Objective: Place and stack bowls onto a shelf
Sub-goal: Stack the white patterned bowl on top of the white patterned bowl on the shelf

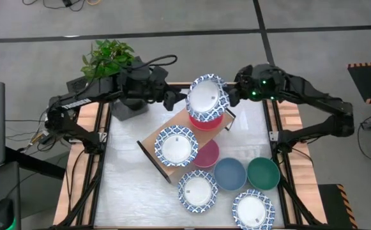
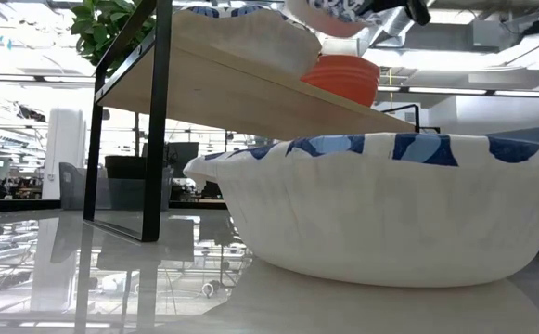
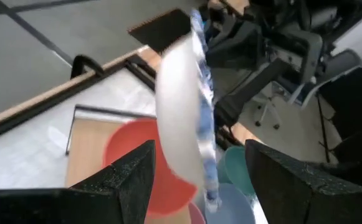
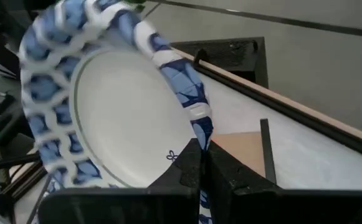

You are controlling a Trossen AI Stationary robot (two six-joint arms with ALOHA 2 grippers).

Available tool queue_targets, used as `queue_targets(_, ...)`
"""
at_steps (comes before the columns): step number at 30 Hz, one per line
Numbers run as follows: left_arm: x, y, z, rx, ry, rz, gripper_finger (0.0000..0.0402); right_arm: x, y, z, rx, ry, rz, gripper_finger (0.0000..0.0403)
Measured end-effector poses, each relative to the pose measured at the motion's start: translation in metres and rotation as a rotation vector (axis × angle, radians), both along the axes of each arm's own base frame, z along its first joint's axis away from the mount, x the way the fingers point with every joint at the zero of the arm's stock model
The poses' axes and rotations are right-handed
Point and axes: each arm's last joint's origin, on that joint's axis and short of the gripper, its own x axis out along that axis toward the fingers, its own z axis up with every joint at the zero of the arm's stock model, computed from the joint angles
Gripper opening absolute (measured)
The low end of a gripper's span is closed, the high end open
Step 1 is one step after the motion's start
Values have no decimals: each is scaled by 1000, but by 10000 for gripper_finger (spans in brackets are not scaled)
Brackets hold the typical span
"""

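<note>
My right end effector [image 4: 200,163] is clenched on the rim of a blue-patterned bowl [image 1: 207,97], holding it above the red bowl [image 1: 205,121] at the far end of the shelf [image 1: 152,142]. The left end effector [image 1: 177,99] sits at the bowl's opposite rim, fingers [image 3: 115,180] spread wide and released. I judge stacking is the step: I'd level the bowl, centre it over the red one, lower slowly, and let go only once it nests
</note>
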Motion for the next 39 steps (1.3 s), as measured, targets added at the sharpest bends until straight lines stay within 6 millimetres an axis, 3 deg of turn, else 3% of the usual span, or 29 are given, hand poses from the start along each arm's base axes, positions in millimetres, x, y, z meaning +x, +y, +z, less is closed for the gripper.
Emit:
queue_targets(17, 33, 2, -25, -27, 60, -50, 222, 2, -1, 0, -2, -2, 6, 33)
queue_targets(32, 29, 3, -29, -44, 108, 28, 80, 2, 0, -1, -23, 12, 18, 35)
queue_targets(39, 29, 3, -29, -41, 109, 31, 50, 3, 0, 0, -94, 43, 65, 81)
